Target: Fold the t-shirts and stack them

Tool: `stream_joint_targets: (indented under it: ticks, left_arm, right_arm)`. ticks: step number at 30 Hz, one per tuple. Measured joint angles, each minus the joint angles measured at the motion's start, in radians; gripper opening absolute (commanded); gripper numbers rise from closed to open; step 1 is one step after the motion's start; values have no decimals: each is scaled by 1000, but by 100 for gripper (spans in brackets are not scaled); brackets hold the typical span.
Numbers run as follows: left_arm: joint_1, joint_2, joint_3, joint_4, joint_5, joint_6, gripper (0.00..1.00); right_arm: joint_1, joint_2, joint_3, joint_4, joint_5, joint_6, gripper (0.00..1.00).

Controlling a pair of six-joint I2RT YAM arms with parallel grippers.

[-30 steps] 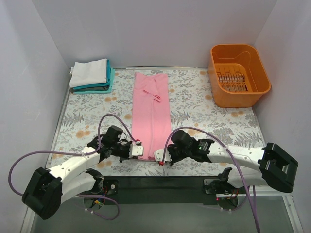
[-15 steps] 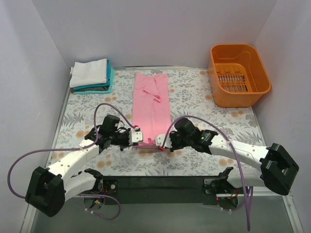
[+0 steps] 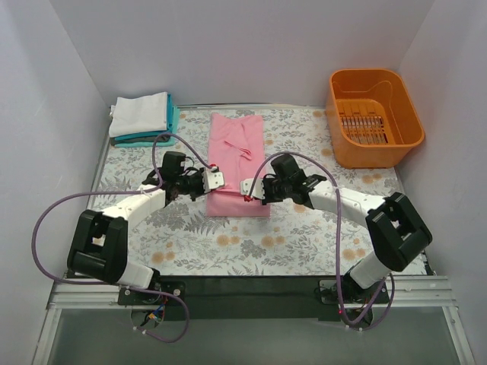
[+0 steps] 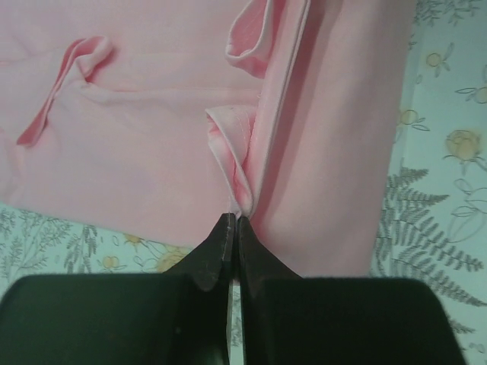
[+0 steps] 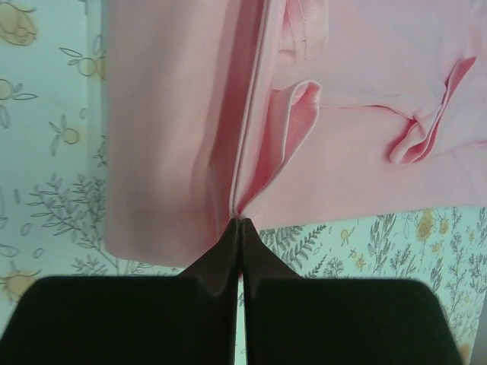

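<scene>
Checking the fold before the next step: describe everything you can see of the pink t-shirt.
The pink t-shirt is plain, light pink soft cloth, folded lengthwise into a narrow strip lying on the floral table cover, mid-table. Its near end is doubled over toward the far end, leaving a crease at the near edge. A small pucker of cloth stands up near the far end. The left gripper and right gripper, both shut, pinch the doubled-over edge at its two sides between their fingers.
</scene>
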Motion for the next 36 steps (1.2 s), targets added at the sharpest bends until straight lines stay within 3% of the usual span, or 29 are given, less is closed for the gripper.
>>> stream_joint_targets:
  ticks: [21,22,24,25,27,30,35,36]
  left_arm:
    - [84,368,274,231,18,86,0]
    - [85,393,283,249,11,84,0]
    - [88,447,304,273,-11,76,1]
    - [89,467,312,279,-19,69,5]
    - [92,497,320,291,-40,53,31]
    - [103,501,322,313,-68,0,57]
    - [120,464,322,357,-113,-138,56]
    - [125,441,322,357,-119,-182,52]
  right_arm:
    - [-161,396,418,27,-61,-117,2]
    - [-163,421,438,28,-57,-116,18]
    - [-164,463,471,30,-45,-100,33]
    - [-164,478,481,35,-38,-93,42]
    - [-169,492,496,40,-24,-68,47]
    - [-174,491,526,45,-19,-23,56]
    - [-191,426,538,60,-12,91,50]
    - [-195,399,531,60,-16,118,48]
